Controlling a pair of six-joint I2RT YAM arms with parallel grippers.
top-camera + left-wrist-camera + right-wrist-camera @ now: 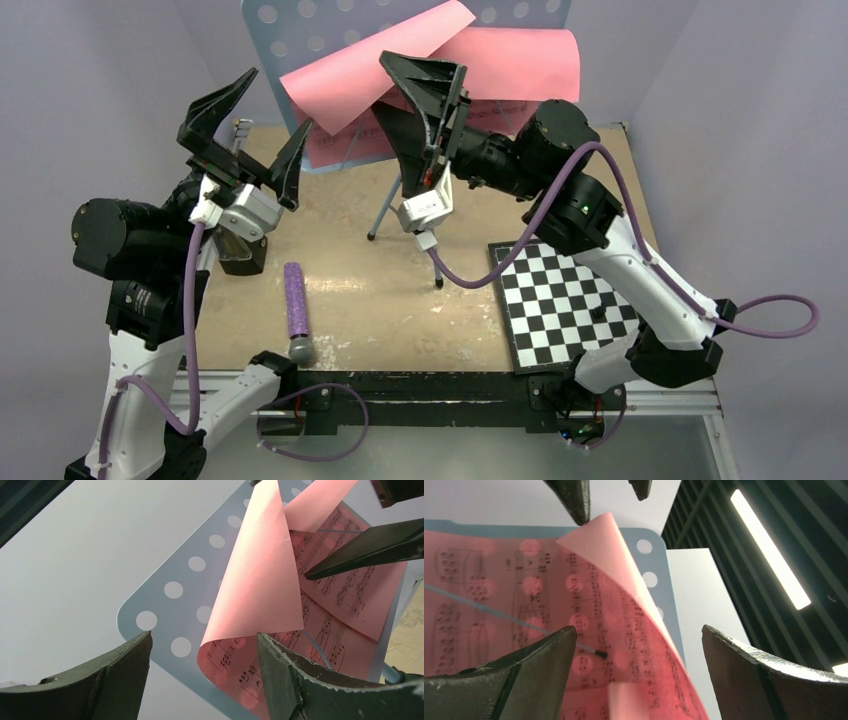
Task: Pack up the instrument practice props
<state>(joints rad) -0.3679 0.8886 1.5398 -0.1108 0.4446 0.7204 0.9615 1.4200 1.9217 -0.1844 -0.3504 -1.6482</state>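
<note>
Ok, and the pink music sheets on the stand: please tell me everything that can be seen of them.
The pink music sheets are thin paper, printed with black notes on one side and plain pink on the other. They lean on the perforated light-blue stand. A thin holder wire crosses the printed face. The front sheet is curled over, so its plain back shows. The left gripper and right gripper are close with open jaws; neither is closed on the paper.

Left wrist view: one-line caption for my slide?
Open left gripper faces curled pink sheet music on the light-blue perforated music stand.
</note>
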